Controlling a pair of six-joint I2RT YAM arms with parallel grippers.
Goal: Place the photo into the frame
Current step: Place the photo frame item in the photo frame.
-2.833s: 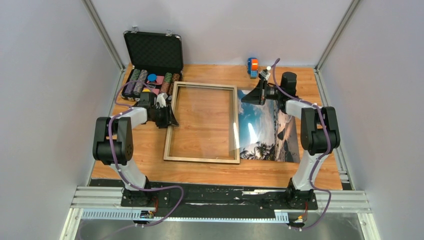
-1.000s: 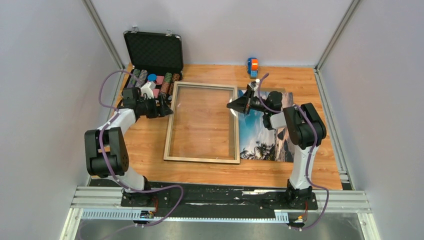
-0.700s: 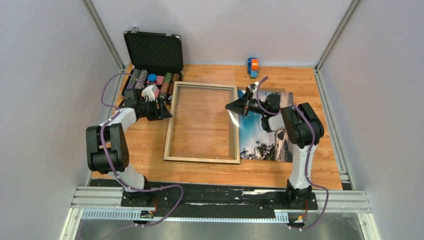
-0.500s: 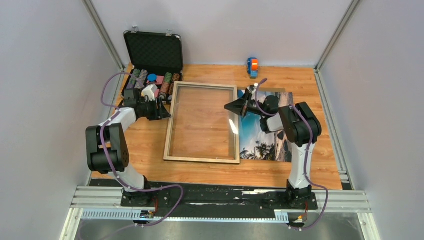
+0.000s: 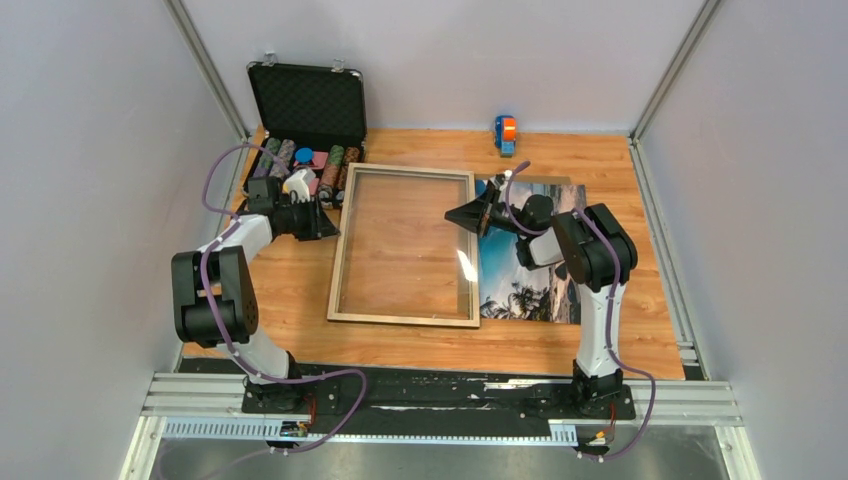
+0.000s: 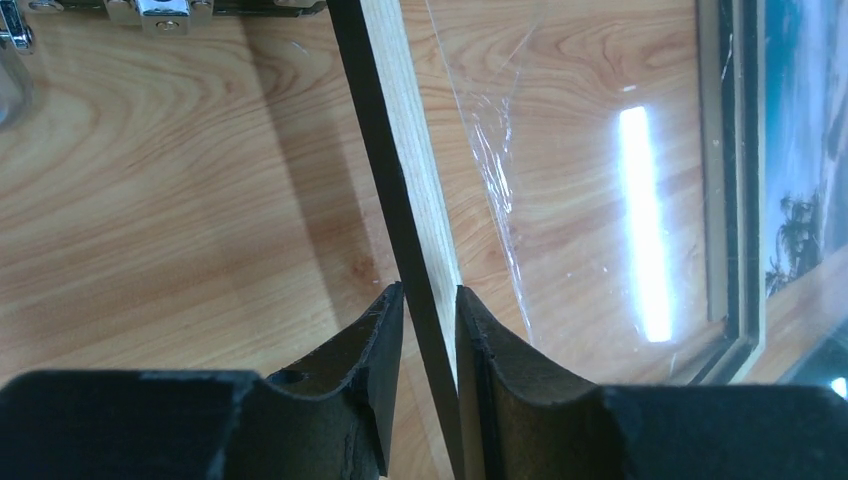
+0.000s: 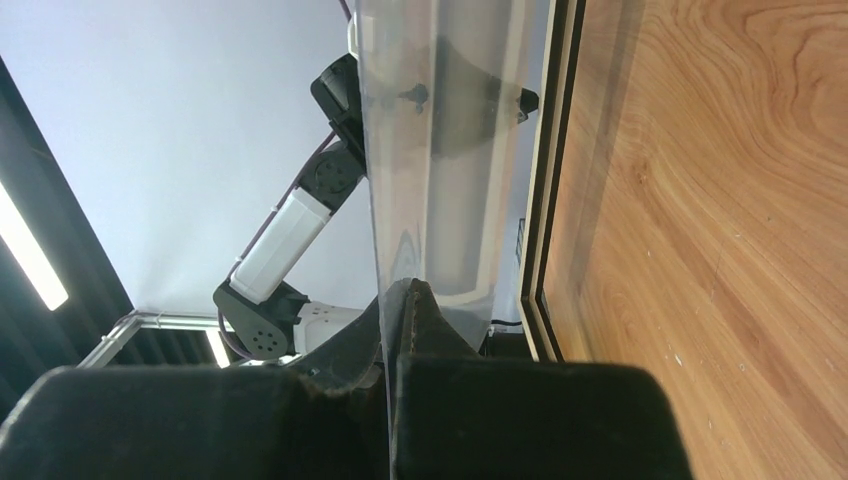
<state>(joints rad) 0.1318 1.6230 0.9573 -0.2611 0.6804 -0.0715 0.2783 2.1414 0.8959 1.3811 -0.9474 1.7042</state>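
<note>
1. The left pincer (image 6: pixel 428 300) is straddling the left rail of the frame (image 6: pixel 400 150), with one finger sitting close on each side. I cannot tell whether it is squeezing yet.
2. The right pincer (image 7: pixel 397 290) is pinching the thin edge of the clear pane (image 7: pixel 450 150), fingers together. The pane appears to be standing a little off the frame's right rail.
3. The frame is lying flat on the tabletop (image 5: pixel 300 290) between the two arms. Bare wood is showing through it, so the photo is not sitting inside.
4. The photo (image 5: pixel 520 290) is lying face up on the tabletop, just right of the frame and partly under the right arm.
5. As I judge it, the task is only getting under way. The photo is still waiting to be lifted, laid into the frame and covered.
</note>
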